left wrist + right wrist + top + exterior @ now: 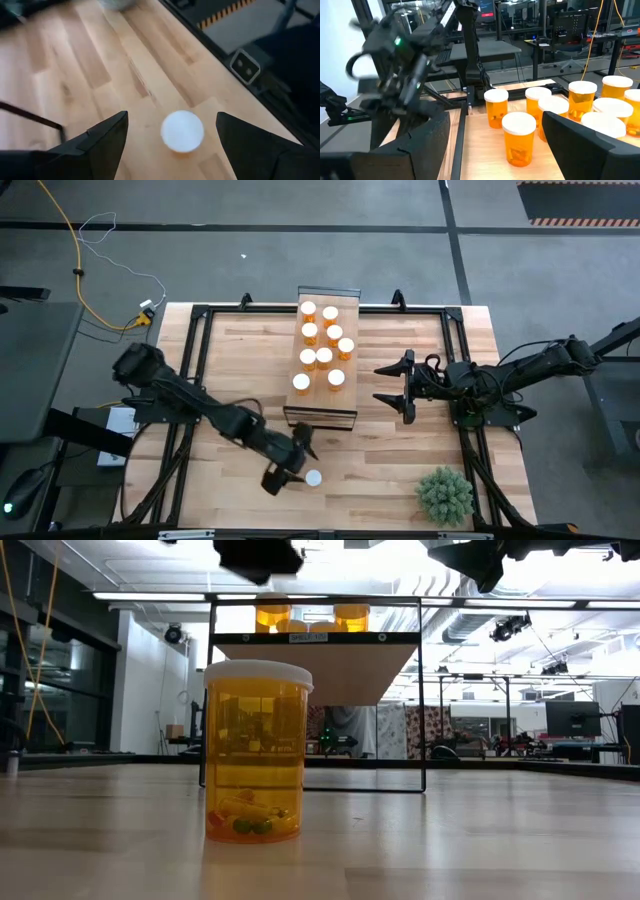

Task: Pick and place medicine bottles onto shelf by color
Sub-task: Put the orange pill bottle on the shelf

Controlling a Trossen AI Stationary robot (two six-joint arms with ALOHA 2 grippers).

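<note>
One orange medicine bottle (313,478) with a white cap (182,131) stands upright on its base on the table (256,750), near the near edge. My left gripper (292,463) is open and hovers above it, a finger on either side of the cap in the left wrist view (172,120), touching nothing. Several more orange bottles (325,340) stand on the light-wood shelf (345,400) at the table's far middle. My right gripper (400,385) waits open just right of the shelf, facing those bottles (519,135).
A small green plant (444,495) sits near the table's near right corner. The shelf's thin dark frame (420,700) stands behind the lone bottle. Bare tabletop (380,460) lies between shelf, bottle and plant. A camera unit (246,66) sits beyond the near edge.
</note>
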